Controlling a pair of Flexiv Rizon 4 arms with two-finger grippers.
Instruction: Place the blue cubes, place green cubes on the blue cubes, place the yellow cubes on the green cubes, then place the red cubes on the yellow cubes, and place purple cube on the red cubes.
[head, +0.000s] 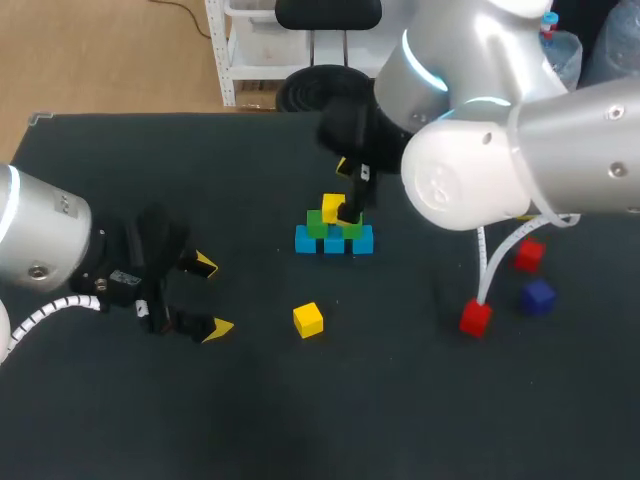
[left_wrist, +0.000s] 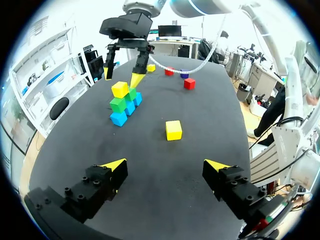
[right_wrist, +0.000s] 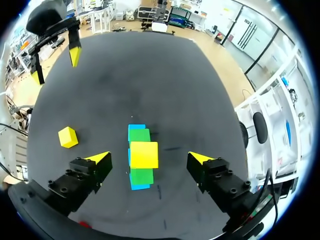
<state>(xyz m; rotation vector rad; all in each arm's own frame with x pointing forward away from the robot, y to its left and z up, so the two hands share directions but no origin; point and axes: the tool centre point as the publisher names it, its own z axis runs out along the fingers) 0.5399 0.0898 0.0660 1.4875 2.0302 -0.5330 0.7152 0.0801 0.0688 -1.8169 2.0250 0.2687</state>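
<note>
A row of blue cubes (head: 334, 241) lies mid-table with two green cubes (head: 318, 226) on it and one yellow cube (head: 333, 207) on top. Seen from the right wrist, that yellow cube (right_wrist: 144, 154) sits between the spread fingers of my right gripper (right_wrist: 148, 158), clear of both tips. The right gripper (head: 350, 190) hovers open just over the stack. A loose yellow cube (head: 308, 319) lies nearer the front. Two red cubes (head: 475, 317) (head: 529, 254) and a purple cube (head: 538, 296) lie at the right. My left gripper (head: 205, 295) is open and empty at the left, low over the table.
From the left wrist, the stack (left_wrist: 120, 102) stands ahead of the open left gripper (left_wrist: 165, 165), with the loose yellow cube (left_wrist: 173, 130) closer. Another yellow cube (left_wrist: 151, 67) lies on the far side by the red ones. The dark table (head: 150, 160) is bare at the left rear.
</note>
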